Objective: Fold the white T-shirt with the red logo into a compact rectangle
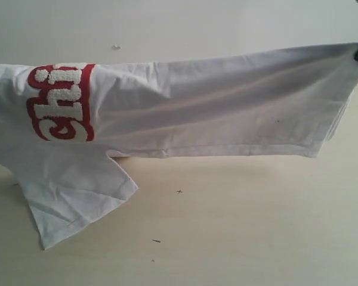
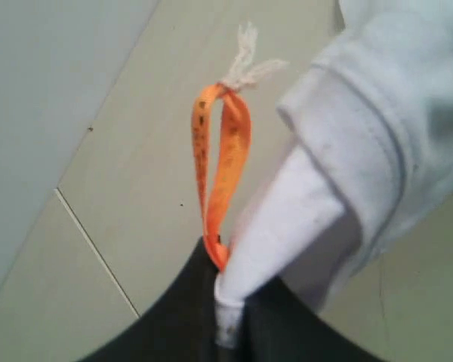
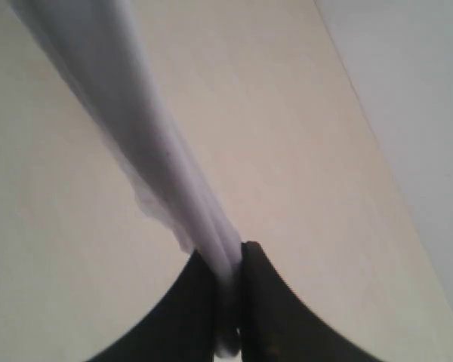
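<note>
I have both grippers clamped on the white cotton short-sleeved T-shirt (image 1: 215, 107), which hangs stretched above the pale wooden table (image 1: 238, 232). My left gripper (image 2: 225, 290) pinches the collar end beside the small orange neck tag (image 2: 220, 158). My right gripper (image 3: 230, 275) pinches the far end, which I take to be the hem. The shirt's long axis runs from one gripper to the other. The red patch logo with fluffy white letters (image 1: 61, 102) lies nearer my left arm, and one sleeve sags to the table. I judge the next fold carries hem toward collar.
</note>
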Available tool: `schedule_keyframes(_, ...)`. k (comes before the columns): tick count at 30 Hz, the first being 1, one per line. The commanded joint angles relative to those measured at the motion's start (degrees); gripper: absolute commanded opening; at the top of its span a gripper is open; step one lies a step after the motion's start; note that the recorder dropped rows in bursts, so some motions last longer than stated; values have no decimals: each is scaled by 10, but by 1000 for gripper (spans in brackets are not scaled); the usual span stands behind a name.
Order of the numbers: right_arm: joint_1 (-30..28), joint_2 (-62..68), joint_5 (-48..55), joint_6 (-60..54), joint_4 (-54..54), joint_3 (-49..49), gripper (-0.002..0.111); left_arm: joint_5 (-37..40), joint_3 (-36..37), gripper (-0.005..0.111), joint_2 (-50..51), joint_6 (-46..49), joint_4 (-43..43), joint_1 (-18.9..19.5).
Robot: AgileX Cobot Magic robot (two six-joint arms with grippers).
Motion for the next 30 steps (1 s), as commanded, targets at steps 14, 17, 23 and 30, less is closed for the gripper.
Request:
schedule_keyframes(14, -1, -122, 34, 108, 53, 0, 0, 51, 1, 0, -142, -117, 27, 2)
schedule_keyframes(17, -1, -140, 32, 129, 53, 0, 0, 51, 1, 0, -168, -133, 33, 2)
schedule_keyframes(23, -1, -170, 28, 172, 65, 0, 0, 51, 1, 0, -219, -133, 42, 2)
schedule_keyframes(30, -1, -209, 22, 174, 164, 0, 0, 50, 1, 0, -256, -164, 43, 2)
